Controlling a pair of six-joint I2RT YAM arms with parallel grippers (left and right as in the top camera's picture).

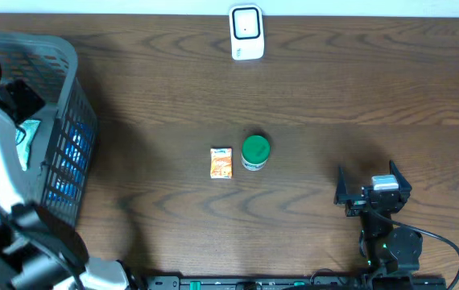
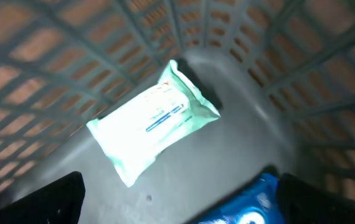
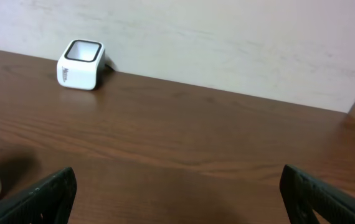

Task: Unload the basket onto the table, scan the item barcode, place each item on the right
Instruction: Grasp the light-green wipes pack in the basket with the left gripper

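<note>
We note a pale green-white soft packet (image 2: 154, 121) with blue print lines, centre frame in the basket (image 2: 327, 59). Left gripper (image 2: 177, 206) and right gripper (image 3: 177, 198) fingers stand apart.

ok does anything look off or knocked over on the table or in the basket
Nothing stands out. The green-lidded jar stands upright beside the orange packet lying flat mid-table, the scanner sits at the far edge, and in the basket a white pack lies on the bottom near a blue packet. No spills or damage show.
</note>
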